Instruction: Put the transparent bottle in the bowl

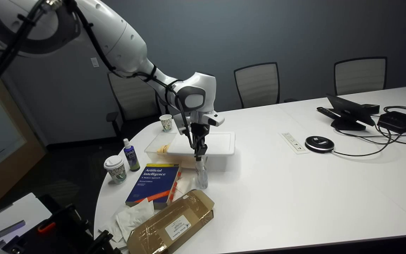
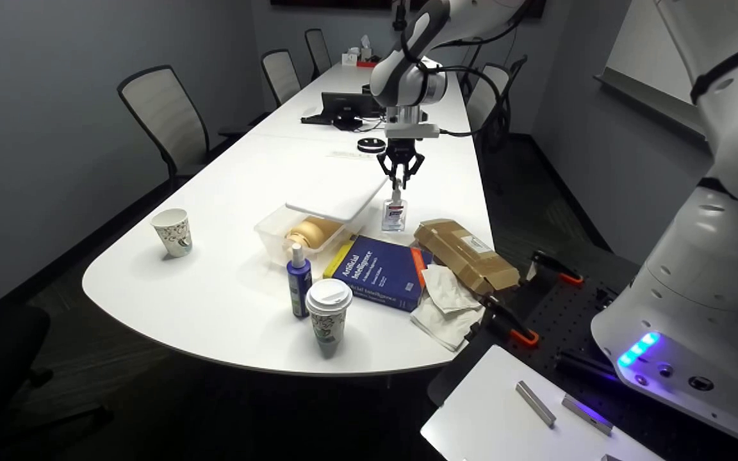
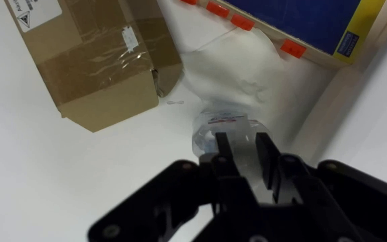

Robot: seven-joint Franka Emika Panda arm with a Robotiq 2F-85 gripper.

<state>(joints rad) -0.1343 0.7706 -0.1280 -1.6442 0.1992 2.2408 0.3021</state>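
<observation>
Paper cup (image 2: 172, 232): patterned, upright on the bench (image 2: 215, 288), leftmost of the items in an exterior view and well apart from them; sides below are as seen there.
Plastic bin (image 2: 271, 242): clear, to the right of the paper cup; holds a rounded tan object (image 2: 310, 232), exact kind cannot be told.
Expo spray bottle (image 2: 299, 285): purple-blue, upright, just beside the bin's near end.
Coffee cup (image 2: 328, 320): patterned, white lid fitted, upright, near the spray bottle on its right.
Bin lid (image 2: 336, 196): white, laid across the bin, the bin's near end left uncovered.
Textbook (image 2: 378, 269): "Artificial Intelligence: A Modern Approach", blue with a yellow band, flat, cover up, right of the bin.
Transparent Purell bottle (image 2: 394, 219): outside the bin, past the textbook's far edge; directly under the tool (image 2: 400, 184) in both exterior views, its pump head between the two fingertips. Whether its base touches the bench cannot be told. In the wrist view a cream sheet (image 3: 233, 70) lies just beside it, toward the textbook.
Tool: pointing down, fingers (image 3: 223, 144) drawn in to a narrow gap, pinching the bottle at the pump head.
White napkins (image 2: 449, 301): on the bench, by the textbook's right edge.
Cardboard box (image 2: 462, 253): brown, taped, shipping label on top; right of the bottle and near it.
Panda arm base (image 2: 676, 307): white, far right, blue light (image 2: 639, 349) lit low on it.
</observation>
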